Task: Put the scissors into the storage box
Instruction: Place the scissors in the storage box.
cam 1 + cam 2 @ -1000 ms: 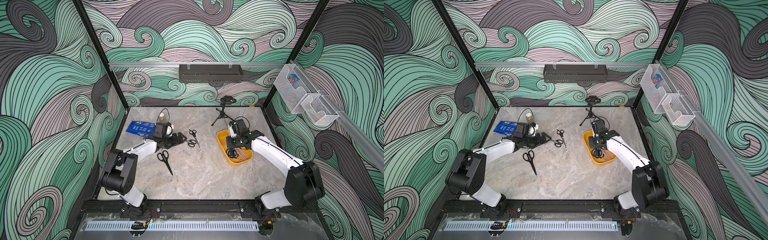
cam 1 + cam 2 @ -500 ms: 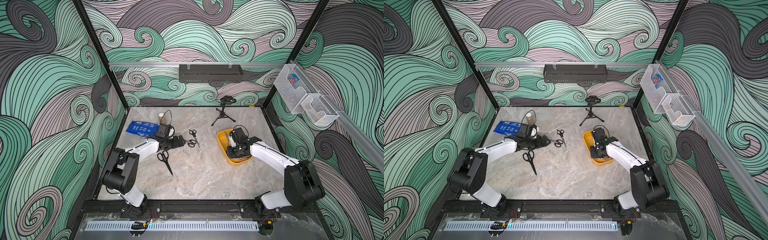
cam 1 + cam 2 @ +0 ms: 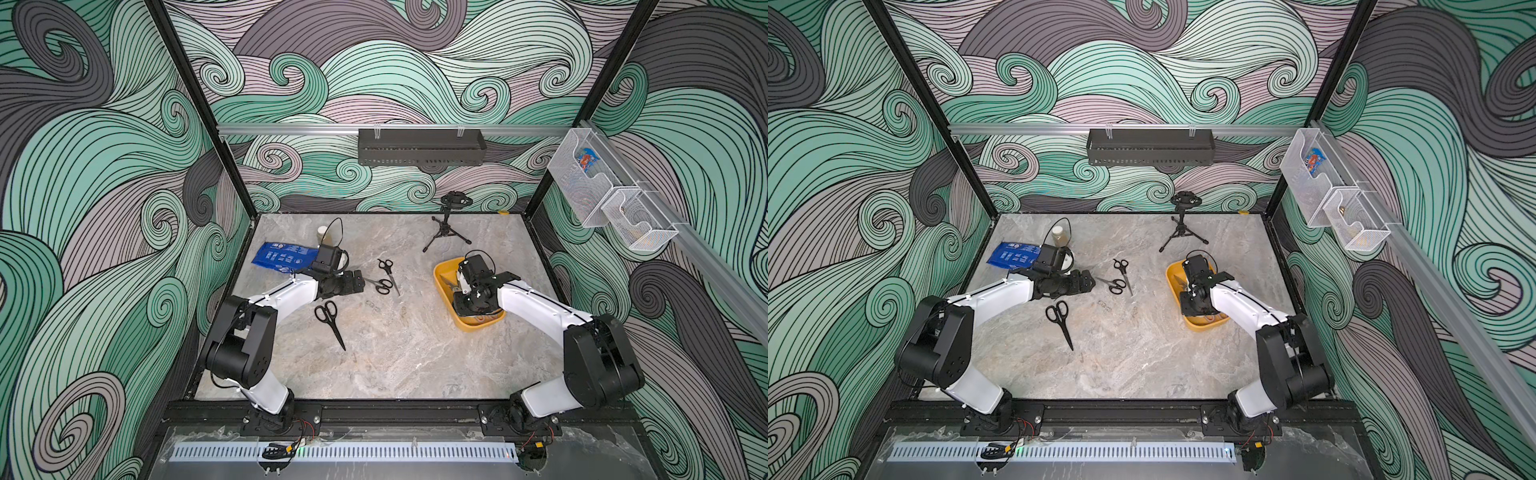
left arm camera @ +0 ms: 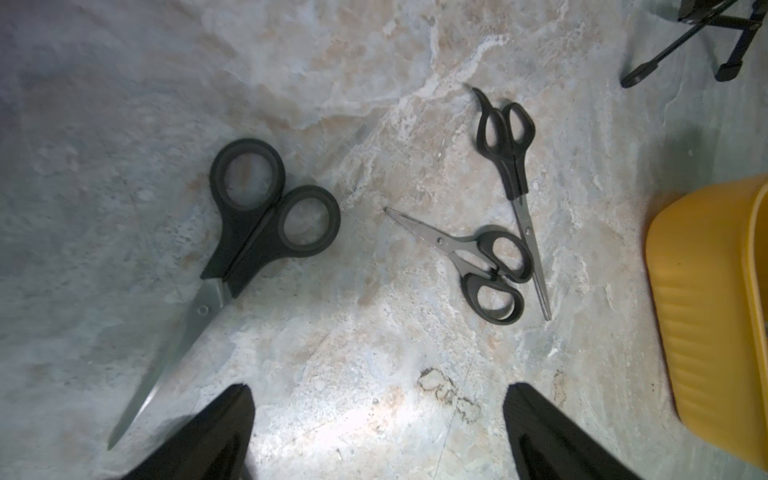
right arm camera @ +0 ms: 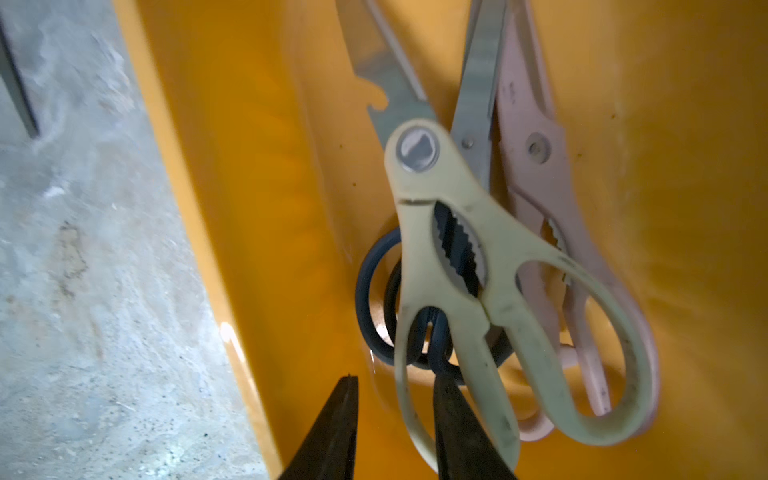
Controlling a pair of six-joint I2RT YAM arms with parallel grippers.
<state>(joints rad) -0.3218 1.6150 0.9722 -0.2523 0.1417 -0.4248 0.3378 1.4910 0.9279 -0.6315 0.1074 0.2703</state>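
Yellow plastic makes up the long, round-cornered storage box (image 3: 441,276), which sits on the right side of the grey stone-look worktop (image 3: 395,365). The right arm reaches down into it, and the right gripper (image 5: 395,380) is low inside the box. Its jaws stand a little apart and squeeze nothing.

Scissors lie in the box just past the tips. A cream kitchen pair of scissors (image 5: 457,257) is on top. A pale pink pair (image 5: 536,166) lies beside it and partly under it. The dark round handles (image 5: 370,299) of another pair peek out from below.

On the left side, the left gripper (image 4: 380,415) hovers over the worktop with its jaws wide apart, and it holds nothing. Four pairs of scissors lie out on the worktop, one of them beneath this gripper. A big black-handled pair (image 4: 245,245) lies closed, a bit nearer than this gripper, with its blades pointing to the near side. One small black-handled pair (image 4: 513,174) and another small black-handled pair (image 4: 461,245) lie just right of the gripper. They touch, with the long thin blade of one lying against a handle ring of the other. All four pairs are well apart from the box.

A flat blue packet (image 3: 282,257) lies at the far left. A little black tripod (image 3: 445,232) stands at the far side of the worktop, just beyond the box.
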